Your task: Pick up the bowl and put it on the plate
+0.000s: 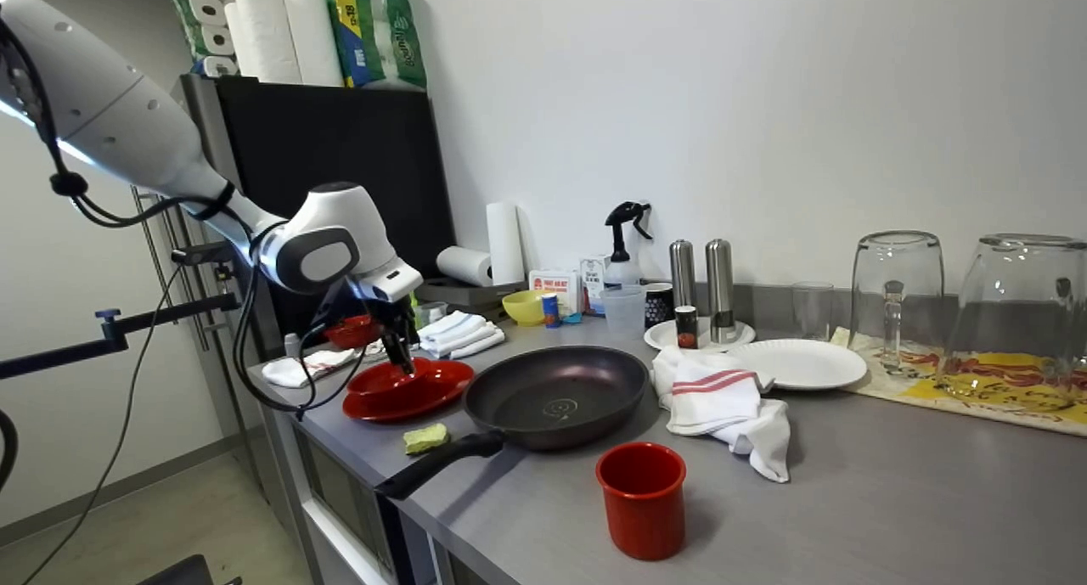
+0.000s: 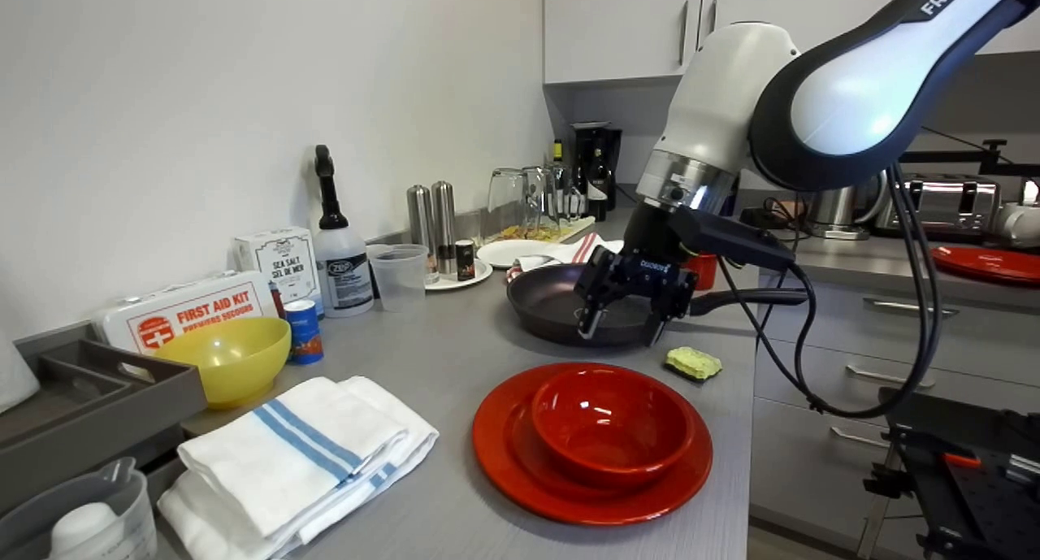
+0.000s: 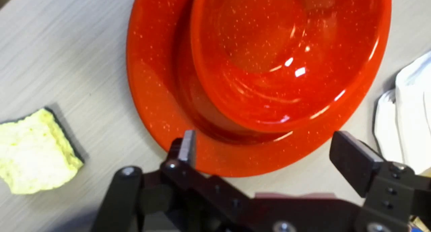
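Observation:
The red bowl (image 2: 613,418) rests upright on the glossy red plate (image 2: 508,454), inside its rim. From above, the wrist view has the bowl (image 3: 269,57) nested off-centre on the plate (image 3: 158,100), with plate rim showing at the left and below. My gripper (image 2: 620,330) is raised over the counter on the frying pan side of the plate, apart from the bowl. Its jaws stand wide with nothing between them, as the gripper (image 3: 264,137) in the wrist view confirms. In an exterior view the gripper (image 1: 406,364) partly covers the bowl (image 1: 386,379).
A black frying pan (image 1: 560,394) lies beside the plate, its handle (image 1: 437,464) pointing to the counter edge. A yellow sponge (image 2: 693,362) sits close to the plate. Folded white towels (image 2: 301,454), a yellow bowl (image 2: 231,357) and a red mug (image 1: 643,500) stand around.

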`<act>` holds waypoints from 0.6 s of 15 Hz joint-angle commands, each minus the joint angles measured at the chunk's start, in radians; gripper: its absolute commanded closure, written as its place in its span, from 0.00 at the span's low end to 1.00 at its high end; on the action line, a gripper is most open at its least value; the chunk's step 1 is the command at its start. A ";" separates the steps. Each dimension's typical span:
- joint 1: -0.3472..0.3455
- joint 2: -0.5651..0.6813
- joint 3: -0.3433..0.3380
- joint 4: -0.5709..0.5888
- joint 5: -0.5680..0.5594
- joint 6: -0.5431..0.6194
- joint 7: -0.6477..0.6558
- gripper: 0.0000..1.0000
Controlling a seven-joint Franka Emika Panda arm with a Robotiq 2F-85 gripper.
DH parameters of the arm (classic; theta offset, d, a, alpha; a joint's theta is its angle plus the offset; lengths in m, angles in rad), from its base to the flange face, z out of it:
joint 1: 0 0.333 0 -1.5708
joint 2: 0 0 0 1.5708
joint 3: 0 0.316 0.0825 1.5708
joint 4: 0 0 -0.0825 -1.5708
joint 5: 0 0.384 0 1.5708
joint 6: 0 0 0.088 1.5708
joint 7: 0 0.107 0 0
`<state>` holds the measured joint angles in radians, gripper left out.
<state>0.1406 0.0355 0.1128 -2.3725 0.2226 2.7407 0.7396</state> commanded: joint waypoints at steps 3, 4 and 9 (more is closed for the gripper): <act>-0.023 -0.001 -0.047 0.100 -0.234 -0.111 0.311 0.00; -0.030 0.009 -0.055 0.123 -0.256 -0.148 0.357 0.00; -0.048 0.001 -0.056 0.163 -0.271 -0.229 0.333 0.00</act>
<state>0.0964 0.0359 0.0548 -2.2383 -0.0129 2.5457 1.0905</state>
